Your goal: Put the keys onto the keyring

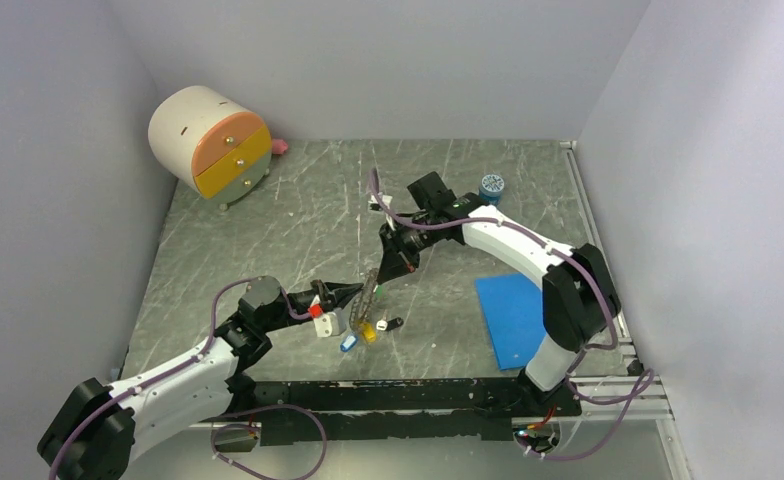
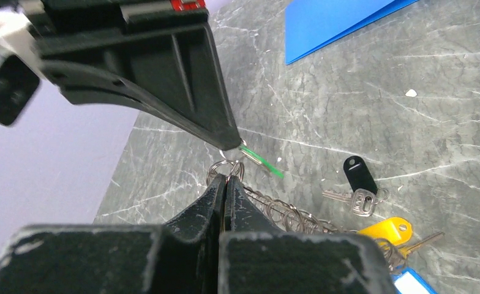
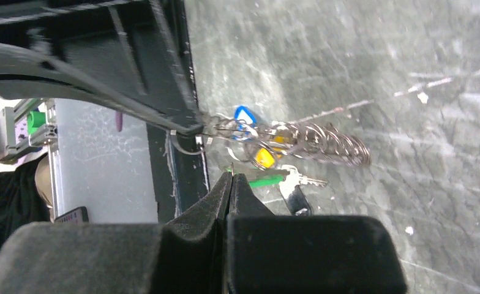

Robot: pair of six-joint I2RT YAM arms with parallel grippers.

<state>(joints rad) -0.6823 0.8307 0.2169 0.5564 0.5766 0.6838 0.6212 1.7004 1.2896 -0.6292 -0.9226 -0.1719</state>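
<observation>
The keyring point(image 1: 370, 296), a silvery hoop strung with small rings, is held up edge-on near the table's middle front. My left gripper point(image 1: 356, 292) is shut on its small rings point(image 2: 225, 168); its finger also shows in the right wrist view point(image 3: 182, 122). My right gripper point(image 1: 382, 279) is shut on the green key point(image 2: 262, 161), right beside the ring's top; a thin metal edge pokes from its tips point(image 3: 231, 174). The black key point(image 2: 359, 174), yellow key point(image 2: 386, 230) and blue key point(image 2: 411, 284) hang or lie at the ring's lower end.
A blue mat point(image 1: 513, 318) lies at the right. A small blue jar point(image 1: 491, 186) stands behind the right arm. A round drawer box point(image 1: 211, 140) and a pink thing point(image 1: 279, 146) are at the back left.
</observation>
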